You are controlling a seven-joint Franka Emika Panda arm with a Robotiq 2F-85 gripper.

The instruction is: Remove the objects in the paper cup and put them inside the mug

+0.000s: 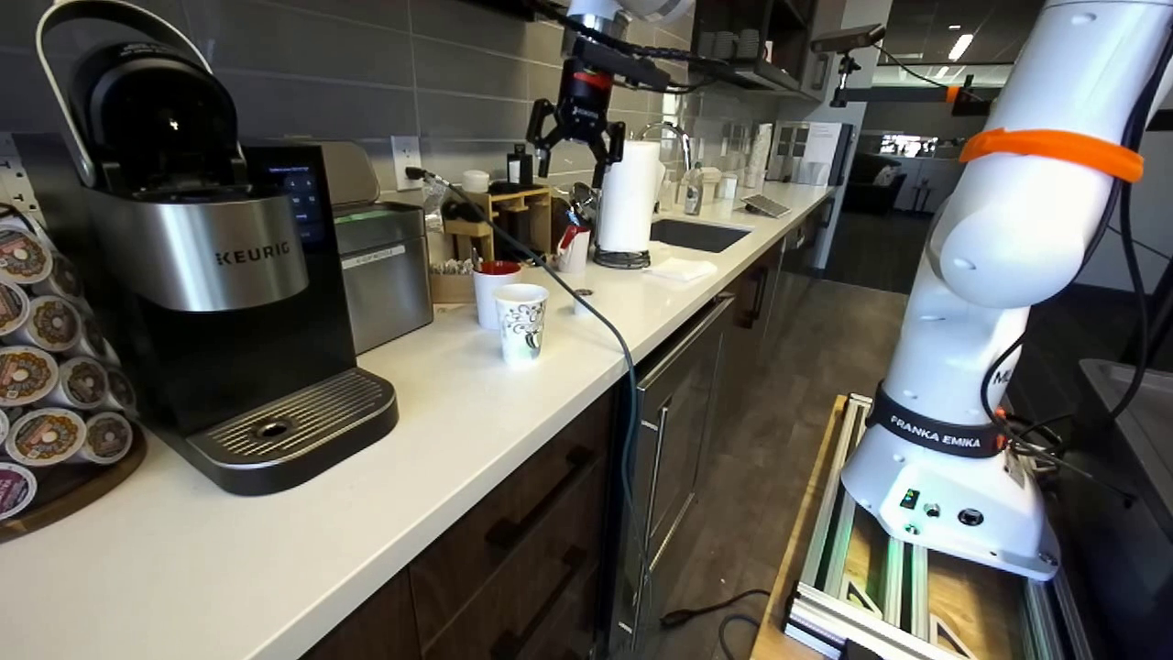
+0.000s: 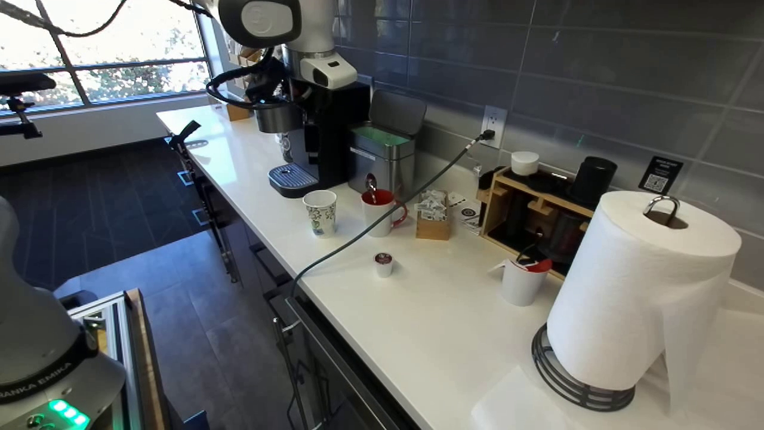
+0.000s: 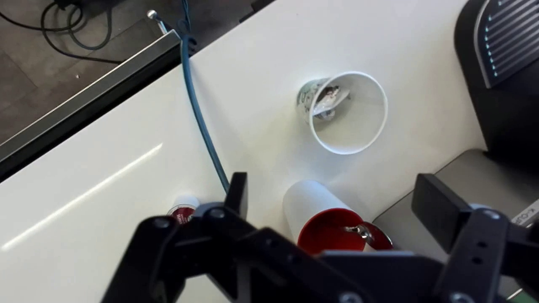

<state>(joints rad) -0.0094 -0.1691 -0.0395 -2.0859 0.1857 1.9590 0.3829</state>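
White paper cup 12 o'clock from my spread gripper, wrist view. Off-centre reach could tip it; spoon, 3 o'clock in mug, may block drop.

paper cup contents unclear, pod part-hidden

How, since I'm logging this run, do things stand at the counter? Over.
Gripper open, holding nothing. Paper cup upright, small items inside. Mug nearby, spoon in it. Cord strung past mug, possible snag.
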